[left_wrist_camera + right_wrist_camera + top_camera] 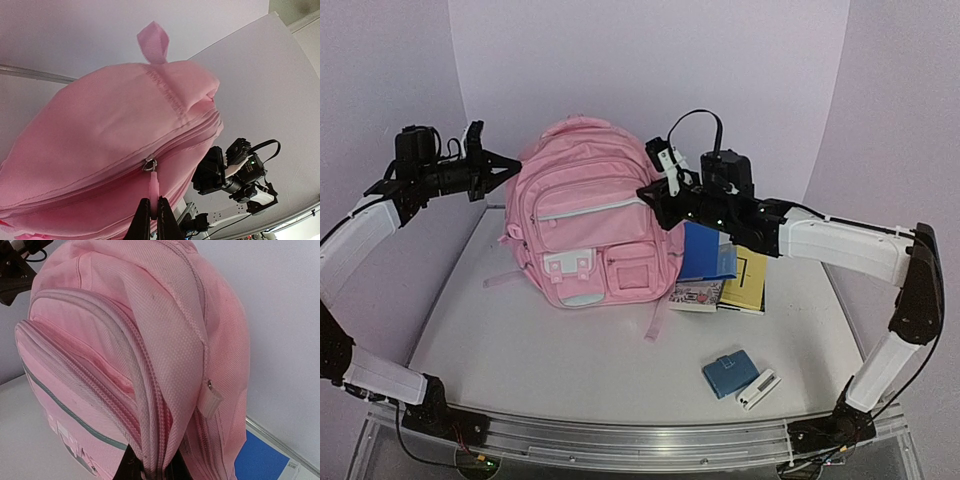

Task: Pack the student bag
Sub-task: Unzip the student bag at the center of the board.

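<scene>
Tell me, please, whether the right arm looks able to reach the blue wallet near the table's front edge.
Probably not yet: the right gripper is shut on the pink backpack. If it lets go, the blue wallet lies uncovered on that arm's side.

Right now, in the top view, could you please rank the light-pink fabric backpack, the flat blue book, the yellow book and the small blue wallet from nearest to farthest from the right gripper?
1. Light-pink fabric backpack: pinched by the right gripper.
2. Flat blue book: beside the bag.
3. Yellow book: farther right.
4. Small blue wallet: front edge.
</scene>
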